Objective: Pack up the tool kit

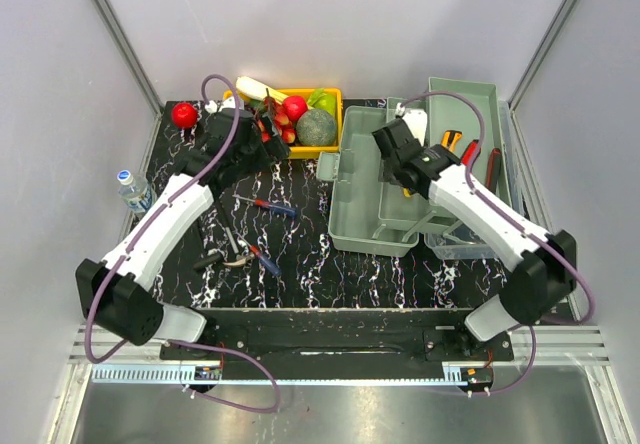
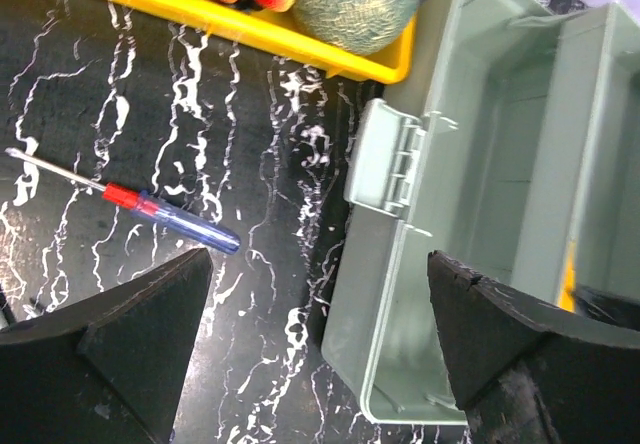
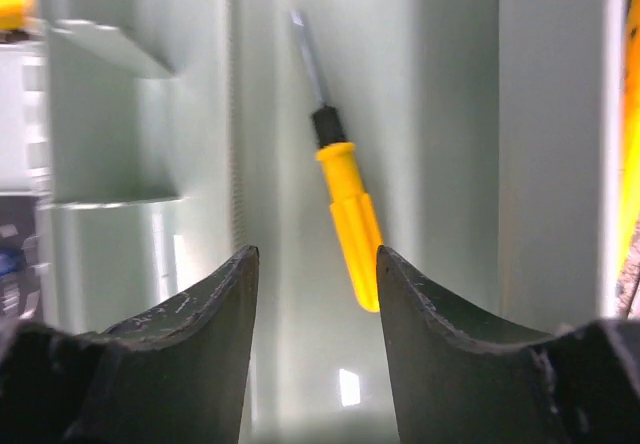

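The toolbox stands open on the right half of the bench. The right tool hangs over the inside of the box, jaws parted to a middling gap and gripping nothing. A yellow-handled screwdriver lies in the box's middle tray just beyond the fingertips. The left tool hovers wide and empty above the bench, by the box's left wall. A red-and-blue screwdriver lies loose on the bench left of the box. A few more hand tools lie nearer the arm bases. The yellow tray of fruit sits at the back, just beside the box's far left corner.
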Controlling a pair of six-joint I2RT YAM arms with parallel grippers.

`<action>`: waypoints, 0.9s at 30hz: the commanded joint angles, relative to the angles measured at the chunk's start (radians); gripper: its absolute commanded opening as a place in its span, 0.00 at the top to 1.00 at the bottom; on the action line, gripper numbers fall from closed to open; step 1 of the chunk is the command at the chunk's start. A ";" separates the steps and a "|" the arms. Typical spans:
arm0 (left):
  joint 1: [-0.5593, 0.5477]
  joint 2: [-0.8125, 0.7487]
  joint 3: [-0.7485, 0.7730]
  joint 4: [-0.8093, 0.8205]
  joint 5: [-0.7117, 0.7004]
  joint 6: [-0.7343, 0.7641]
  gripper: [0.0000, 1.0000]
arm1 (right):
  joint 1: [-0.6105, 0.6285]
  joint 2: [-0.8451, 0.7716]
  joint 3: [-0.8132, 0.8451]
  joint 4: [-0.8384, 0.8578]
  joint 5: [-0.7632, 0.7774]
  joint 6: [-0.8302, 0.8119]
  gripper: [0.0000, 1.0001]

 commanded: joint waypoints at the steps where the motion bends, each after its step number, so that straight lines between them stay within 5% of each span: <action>1: 0.035 0.065 -0.049 -0.004 -0.069 -0.065 0.06 | -0.001 -0.171 0.045 0.178 -0.189 -0.102 0.43; 7: 0.095 0.227 -0.108 -0.018 -0.037 -0.221 0.06 | 0.000 -0.268 -0.015 0.346 -0.397 -0.196 0.40; 16: 0.106 0.411 -0.030 -0.089 -0.222 -0.330 0.12 | 0.000 -0.312 -0.059 0.387 -0.424 -0.213 0.41; 27: 0.141 0.575 0.030 -0.068 -0.147 -0.295 0.21 | 0.000 -0.323 -0.070 0.403 -0.412 -0.259 0.41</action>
